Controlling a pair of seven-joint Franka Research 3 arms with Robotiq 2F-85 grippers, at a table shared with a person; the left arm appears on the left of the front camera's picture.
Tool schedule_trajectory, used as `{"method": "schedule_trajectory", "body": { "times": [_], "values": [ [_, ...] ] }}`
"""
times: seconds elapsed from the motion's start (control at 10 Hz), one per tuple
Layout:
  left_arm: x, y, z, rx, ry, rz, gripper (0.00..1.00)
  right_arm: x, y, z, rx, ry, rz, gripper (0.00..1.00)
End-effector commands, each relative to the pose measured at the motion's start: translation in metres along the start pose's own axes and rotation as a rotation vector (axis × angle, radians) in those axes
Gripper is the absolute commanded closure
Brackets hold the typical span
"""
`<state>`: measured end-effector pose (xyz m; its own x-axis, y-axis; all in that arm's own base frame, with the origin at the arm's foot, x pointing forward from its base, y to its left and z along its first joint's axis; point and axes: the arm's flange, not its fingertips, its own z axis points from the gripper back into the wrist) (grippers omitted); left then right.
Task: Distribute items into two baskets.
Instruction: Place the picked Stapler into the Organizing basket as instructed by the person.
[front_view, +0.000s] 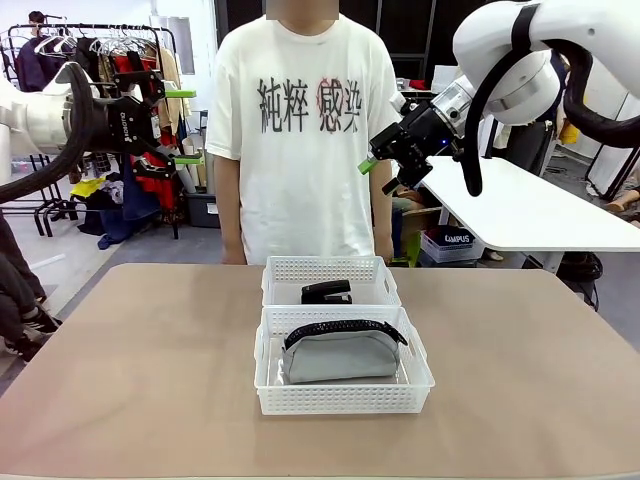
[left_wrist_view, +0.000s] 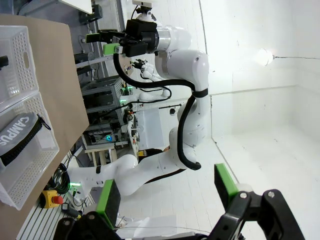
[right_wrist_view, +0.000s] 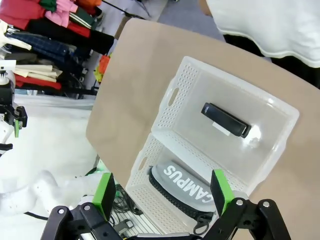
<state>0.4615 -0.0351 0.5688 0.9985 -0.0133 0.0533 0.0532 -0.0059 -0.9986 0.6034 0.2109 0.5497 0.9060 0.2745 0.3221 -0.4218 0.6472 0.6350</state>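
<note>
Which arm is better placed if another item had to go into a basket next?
Probably the right. The right gripper hangs open nearer the table's middle, and its wrist view looks down on both baskets, stapler and pouch. The left gripper is open too, but raised off to the side.

The scene is evenly and brightly lit from overhead. In the front view the desk (front_view: 150, 360) is rendered sharply, and only soft, faint shadows are cast around the two baskets at its middle. A small glare spot is seen on the base of the stapler's basket (right_wrist_view: 260, 112) in the right wrist view. In the left wrist view a white wall (left_wrist_view: 260, 75) is nearly blown out, with a bright hotspot. Wide-angle bending is noticed at the edges of both wrist views.
</note>
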Motion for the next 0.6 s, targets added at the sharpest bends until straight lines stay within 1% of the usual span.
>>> {"method": "schedule_trajectory", "body": {
  "times": [0.0, 0.1, 0.2, 0.4, 0.5],
  "values": [
    [-0.003, -0.003, 0.001, -0.005, 0.007, 0.006, 0.00, 0.006, 0.002, 0.002, 0.002, 0.004, -0.009, 0.00],
    [-0.003, -0.003, 0.001, -0.005, 0.007, 0.006, 0.00, 0.000, 0.000, 0.000, 0.000, 0.000, 0.000, 0.00],
    [-0.003, -0.003, 0.001, -0.005, 0.007, 0.006, 0.00, 0.007, -0.004, 0.024, 0.109, -0.006, -0.109, 0.00],
    [-0.003, -0.003, 0.001, -0.005, 0.007, 0.006, 0.00, 0.003, -0.007, 0.062, 0.259, -0.027, -0.263, 0.00],
    [-0.003, -0.003, 0.001, -0.005, 0.007, 0.006, 0.00, 0.003, -0.009, 0.080, 0.310, -0.022, -0.310, 0.00]
  ]
}}
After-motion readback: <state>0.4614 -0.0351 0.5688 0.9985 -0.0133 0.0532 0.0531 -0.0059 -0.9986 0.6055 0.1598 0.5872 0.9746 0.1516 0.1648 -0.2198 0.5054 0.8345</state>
